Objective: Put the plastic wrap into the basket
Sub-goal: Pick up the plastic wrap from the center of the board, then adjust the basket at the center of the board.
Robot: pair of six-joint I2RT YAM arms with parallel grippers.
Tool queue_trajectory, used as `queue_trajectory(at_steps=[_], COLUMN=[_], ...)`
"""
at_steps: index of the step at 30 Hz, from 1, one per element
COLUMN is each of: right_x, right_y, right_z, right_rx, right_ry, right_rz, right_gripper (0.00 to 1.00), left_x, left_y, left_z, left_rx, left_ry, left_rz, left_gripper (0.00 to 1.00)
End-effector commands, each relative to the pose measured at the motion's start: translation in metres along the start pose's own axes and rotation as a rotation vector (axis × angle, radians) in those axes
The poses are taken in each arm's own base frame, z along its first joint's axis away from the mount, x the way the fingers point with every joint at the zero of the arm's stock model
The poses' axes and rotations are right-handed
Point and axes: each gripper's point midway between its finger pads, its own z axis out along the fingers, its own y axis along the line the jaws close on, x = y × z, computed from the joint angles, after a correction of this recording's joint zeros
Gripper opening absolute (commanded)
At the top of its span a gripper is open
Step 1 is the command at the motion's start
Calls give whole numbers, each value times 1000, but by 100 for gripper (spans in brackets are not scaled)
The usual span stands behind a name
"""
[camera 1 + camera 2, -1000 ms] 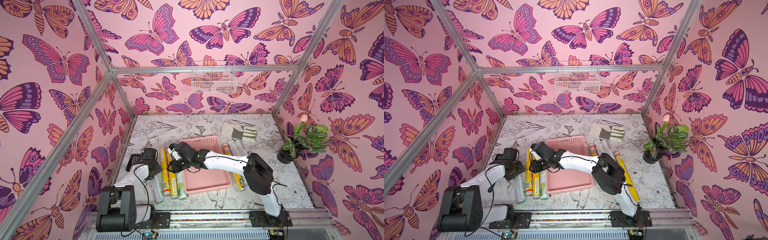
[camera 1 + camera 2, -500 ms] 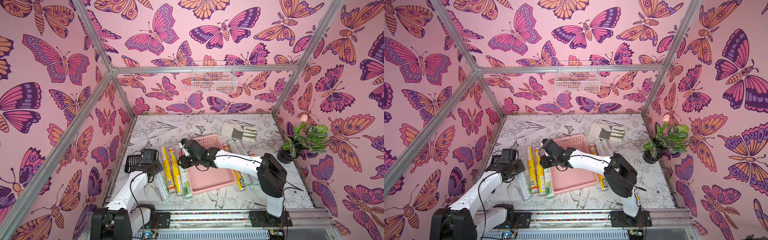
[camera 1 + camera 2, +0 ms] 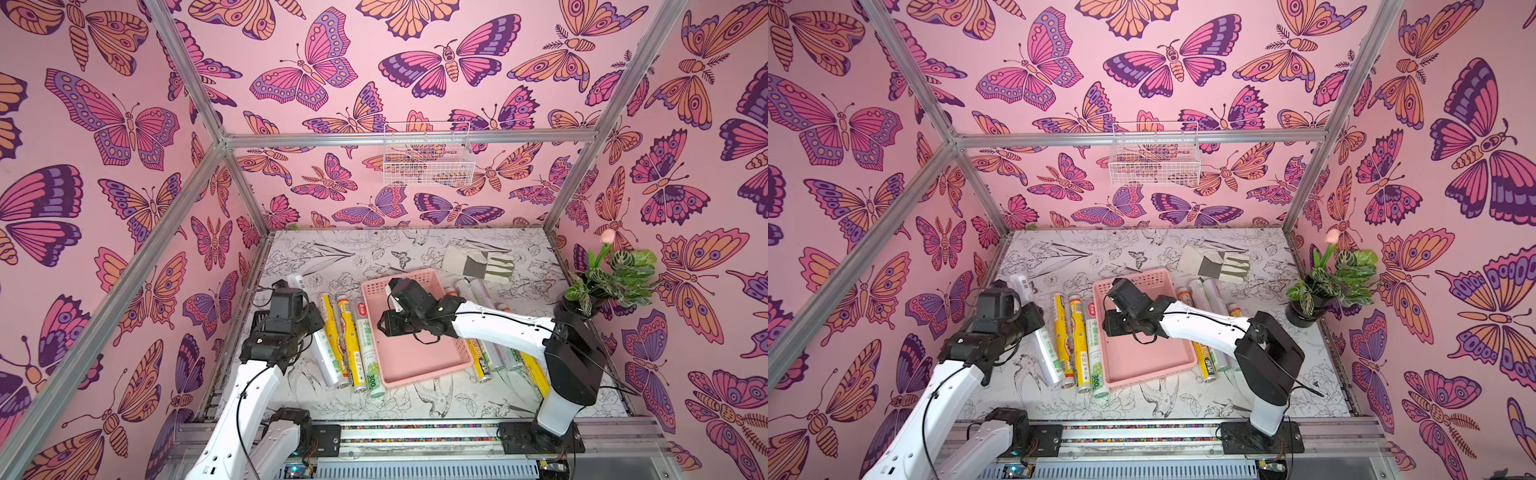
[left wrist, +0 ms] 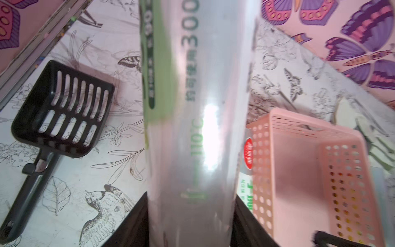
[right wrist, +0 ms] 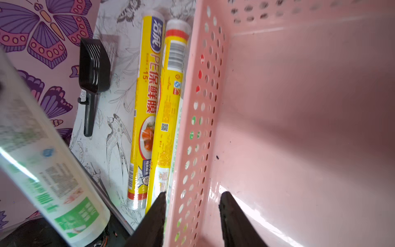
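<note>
My left gripper (image 3: pixel 293 328) (image 4: pixel 190 195) is shut on a clear plastic wrap roll with green print (image 3: pixel 328 365) (image 4: pixel 198 119), held off the table to the left of the pink basket (image 3: pixel 415 376) (image 3: pixel 1142 372). This roll also shows near the camera in the right wrist view (image 5: pixel 49 171). Two yellow rolls (image 3: pixel 332 328) (image 5: pixel 145 111) and a white-green roll (image 3: pixel 368 349) lie along the basket's left wall. More rolls (image 3: pixel 482 361) lie along its right side. My right gripper (image 3: pixel 384 326) (image 5: pixel 192 193) is open, with one finger outside the basket's left wall and one inside.
A black slotted scoop (image 4: pixel 62 115) (image 5: pixel 94 66) lies by the left wall. A grey-white glove (image 3: pixel 478 264) lies behind the basket. A potted plant (image 3: pixel 598 286) stands at the right edge. A white wire basket (image 3: pixel 428 158) hangs on the back wall.
The left arm has stretched up and its jaws have closed on the clear roll. The right gripper has moved right, from over the rolls to the basket's left wall, and opened slightly.
</note>
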Motion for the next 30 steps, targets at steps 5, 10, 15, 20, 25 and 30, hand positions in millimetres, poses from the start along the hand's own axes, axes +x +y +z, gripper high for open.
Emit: queue_trajectory(at_steps=[5,10,15,20,25,30], right_x=[22,9,4,-4,-14,-34], right_y=[20,33,42,52,56,24], right_z=[31,41,51,56,51,16], right_rx=[-118,-179,-202,-235,-251,-145], right_ry=[142,105,118,119,86,-39], right_rz=[114,169,189,213,234,216], right_gripper=[44,42,39,35,37,41], left_x=[-12,-19,-22,-25,-29,-31], left_y=[-36,-52,-64,-75,-89,-107], left_z=[-20,-24,-26,-28,-30,-26], left_rx=[161,224,275,326,389,460], left_ry=[17,31,46,54,73,108], left_rz=[-33,-29,-32,-54,-66,-91], left_gripper=[26,27,27,28,27,27])
